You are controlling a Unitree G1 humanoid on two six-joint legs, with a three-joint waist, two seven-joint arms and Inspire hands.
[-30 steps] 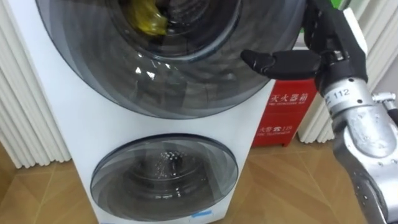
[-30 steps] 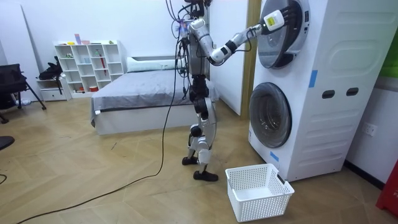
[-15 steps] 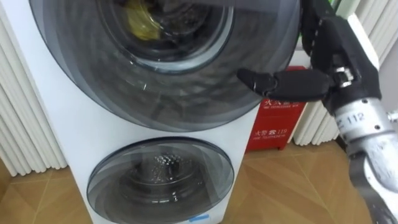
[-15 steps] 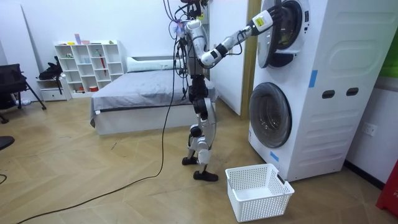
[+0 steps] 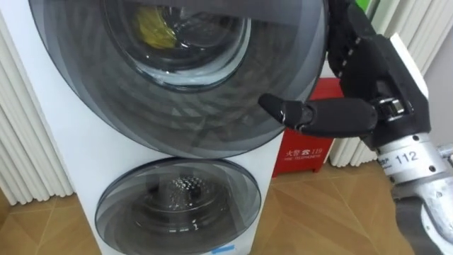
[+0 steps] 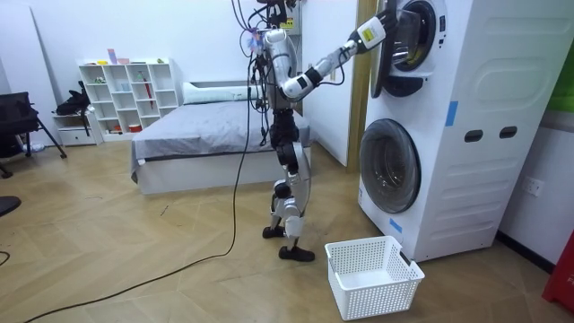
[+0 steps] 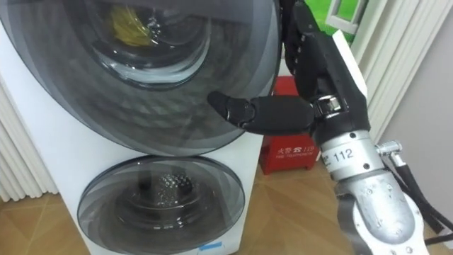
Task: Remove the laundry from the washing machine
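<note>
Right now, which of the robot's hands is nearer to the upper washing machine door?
Right. The right hand is open against the upper door at its right rim, thumb laid across the glass front. The left hand is not at the door.

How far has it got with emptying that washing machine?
Done: the upper door stands ajar, as the room view shows. In hand: the right robot hand is open against that door's rim, with its thumb across the glass. Left: the yellow garment lies inside the drum, not yet picked out, and the white basket on the floor waits for it.
</note>
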